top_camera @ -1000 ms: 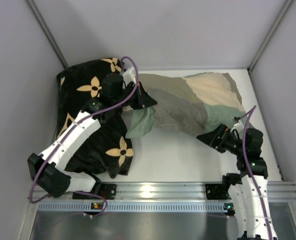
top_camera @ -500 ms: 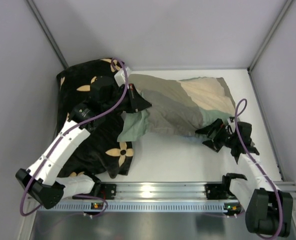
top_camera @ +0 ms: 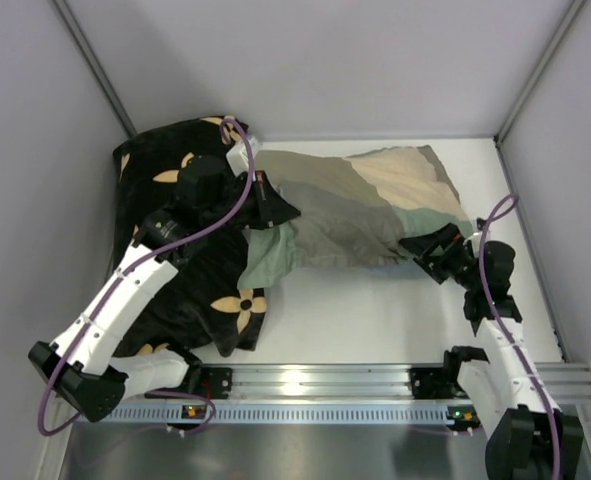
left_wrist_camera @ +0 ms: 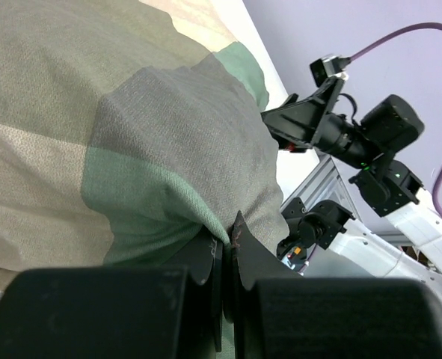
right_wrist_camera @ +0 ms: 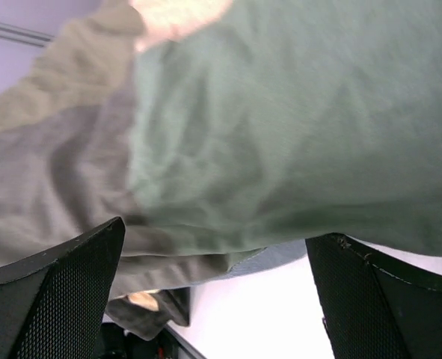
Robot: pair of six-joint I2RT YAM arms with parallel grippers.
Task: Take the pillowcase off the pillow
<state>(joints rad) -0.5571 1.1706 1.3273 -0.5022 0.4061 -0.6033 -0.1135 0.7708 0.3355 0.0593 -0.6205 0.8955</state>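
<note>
Here the left claw (top_camera: 287, 212) is pinching a bunched fold of the pillowcase (top_camera: 365, 205). Its two black fingers (left_wrist_camera: 206, 262) are pressing flat together, and coarse woven grey cloth is gathering into the seam between them. From that pinch the cover is spreading away to this claw's right as a long, rumpled, bulging shape, its patchwork running in soft-edged blocks of olive-grey, cream and pale green, and a limp pale-green flap is hanging just on the near side of the pinch. The pillow is lying out of sight under the cloth in every view. The right claw (top_camera: 422, 257) is standing spread wide at the cover's opposite end, its mesh-textured black fingers (right_wrist_camera: 56, 288) flanking the smooth pale-green corner; whether they are touching it I cannot tell. Between those fingers a thin strip of blue-grey lining is peeking out just above the glossy white table (right_wrist_camera: 258, 321). To the left claw's left, a plush black cushion (top_camera: 185, 290) with tan flower motifs is lying beneath that arm.
</note>
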